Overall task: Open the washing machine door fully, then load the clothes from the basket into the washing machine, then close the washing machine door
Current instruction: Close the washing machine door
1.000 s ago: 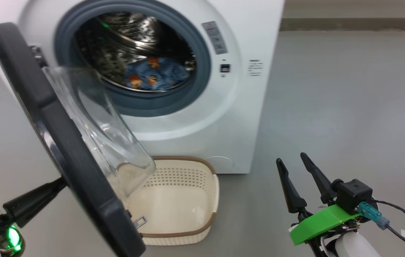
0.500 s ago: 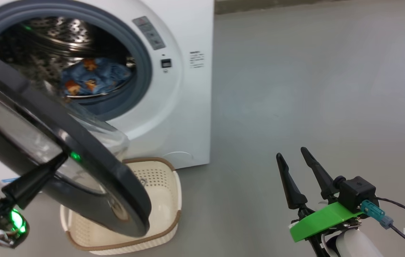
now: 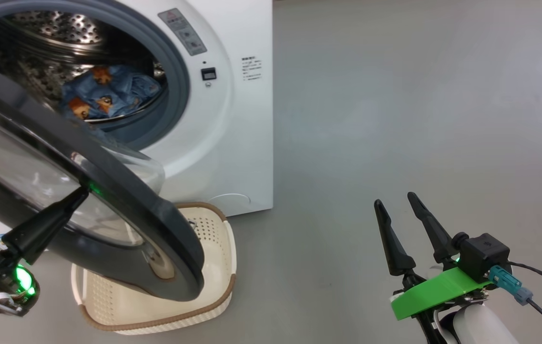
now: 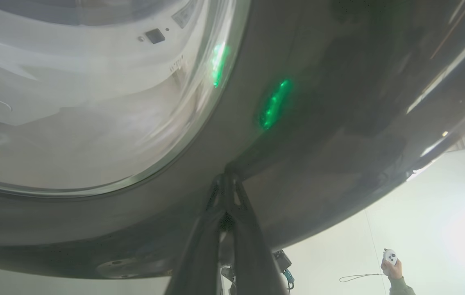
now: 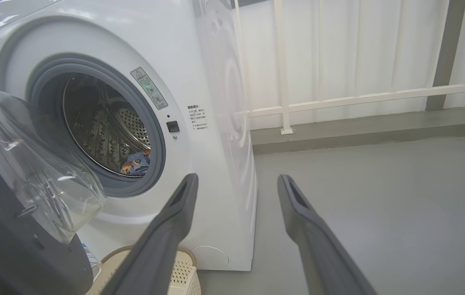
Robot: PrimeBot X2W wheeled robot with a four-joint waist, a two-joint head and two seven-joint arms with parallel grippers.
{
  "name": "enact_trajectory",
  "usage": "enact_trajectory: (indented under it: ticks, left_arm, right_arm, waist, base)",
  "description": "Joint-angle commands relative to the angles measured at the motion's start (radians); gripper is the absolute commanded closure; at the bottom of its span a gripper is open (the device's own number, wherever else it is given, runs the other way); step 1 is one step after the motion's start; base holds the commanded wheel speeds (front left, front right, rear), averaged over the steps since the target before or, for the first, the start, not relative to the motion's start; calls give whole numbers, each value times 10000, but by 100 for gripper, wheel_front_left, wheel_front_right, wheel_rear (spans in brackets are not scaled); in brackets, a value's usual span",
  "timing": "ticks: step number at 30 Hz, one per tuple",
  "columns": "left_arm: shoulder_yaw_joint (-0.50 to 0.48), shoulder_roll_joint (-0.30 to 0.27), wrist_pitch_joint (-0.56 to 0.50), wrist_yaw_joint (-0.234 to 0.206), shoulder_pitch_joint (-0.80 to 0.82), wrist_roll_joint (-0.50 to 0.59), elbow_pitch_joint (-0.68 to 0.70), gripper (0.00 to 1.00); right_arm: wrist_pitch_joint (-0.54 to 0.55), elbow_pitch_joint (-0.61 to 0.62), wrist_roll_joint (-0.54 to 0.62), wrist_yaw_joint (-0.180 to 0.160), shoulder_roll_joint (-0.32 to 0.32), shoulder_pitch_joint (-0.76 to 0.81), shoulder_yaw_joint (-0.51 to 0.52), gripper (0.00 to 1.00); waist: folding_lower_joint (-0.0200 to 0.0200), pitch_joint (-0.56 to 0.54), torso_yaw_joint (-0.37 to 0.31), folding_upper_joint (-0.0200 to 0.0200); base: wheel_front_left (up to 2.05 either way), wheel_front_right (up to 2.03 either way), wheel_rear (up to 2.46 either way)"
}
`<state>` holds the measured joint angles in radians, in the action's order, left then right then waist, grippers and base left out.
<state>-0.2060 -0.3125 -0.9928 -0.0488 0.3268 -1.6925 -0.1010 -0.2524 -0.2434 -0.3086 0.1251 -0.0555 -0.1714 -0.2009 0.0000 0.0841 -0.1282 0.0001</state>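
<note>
The white washing machine [image 3: 232, 124] stands at the upper left with its drum open. Light blue clothes [image 3: 108, 93] with orange patches lie inside the drum. The washing machine door [image 3: 122, 205] hangs half swung across the opening, its black rim facing me. My left gripper [image 3: 79, 193] is shut, and its tip [image 4: 226, 180] touches the door's glossy outer rim [image 4: 318, 123] beside the glass window [image 4: 93, 102]. The cream basket [image 3: 213, 267] sits on the floor under the door, and the part of its inside that I see is bare. My right gripper [image 3: 395, 199] stands open over the floor, holding nothing.
Grey floor [image 3: 395, 119] stretches to the right of the machine. In the right wrist view my open right gripper [image 5: 237, 179] points at the machine's side, with a white railing [image 5: 339, 102] and a low step behind. A person's hand holding a white remote [image 4: 392, 266] shows in the left wrist view.
The head camera has turned. The door has swung from edge-on towards the opening, showing its outer face, with my shut left gripper's tip against it. The right gripper stays open.
</note>
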Motion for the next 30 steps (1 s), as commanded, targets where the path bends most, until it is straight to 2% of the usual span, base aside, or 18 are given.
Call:
enact_trajectory:
  ticks: [1, 9, 13, 16, 17, 18, 19, 26, 30]
  left_arm:
    - [-348, -315, 62, 129, 407, 130, 189, 100]
    - [-328, -293, 325, 422, 240, 504, 347, 100]
    - [-310, -347, 646, 780, 22, 992, 489, 100]
    - [-281, -452, 1173, 1164, -198, 1744, 589, 99]
    - [-294, -439, 1396, 1278, -276, 1973, 603, 77]
    - [-305, -403, 1635, 1366, -375, 2202, 662, 41]
    - [-305, -398, 1877, 1455, -494, 2475, 744, 0]
    - [-455, -259, 3952, 1760, -1260, 4211, 1134, 0]
    - [-34, -581, 5544, 1788, -1828, 5475, 1819, 0]
  right_arm:
    - [-93, 238, -31, 56, 53, -72, -211, 0]
    - [-93, 122, -42, 56, 53, -99, -183, 0]
    - [-93, 98, -22, 56, 53, -82, -97, 0]
    - [-93, 75, 6, 56, 53, -104, -80, 0]
    - [-93, 78, 13, 56, 53, -113, -73, 0]
    - [-93, 77, 18, 56, 53, -117, -64, 0]
    - [-93, 77, 26, 56, 53, -117, -55, 0]
    - [-93, 102, 106, 56, 53, -66, 41, 0]
    - [-93, 106, 160, 56, 53, -87, 74, 0]
  waist:
    - [0, -77, 151, -1]
    - [0, -253, 504, -1]
    - [0, -323, 643, -1]
    - [0, -370, 670, -1]
    - [0, -390, 669, -1]
    - [0, -412, 666, -1]
    - [0, -430, 660, -1]
    - [0, -498, 557, -1]
    - [0, -469, 472, -1]
  base:
    - [0, 0, 0]
    - [0, 0, 0]
    - [0, 0, 0]
    - [0, 0, 0]
    - [0, 0, 0]
    - [0, 0, 0]
    - [0, 0, 0]
    - [0, 0, 0]
    - [0, 0, 0]
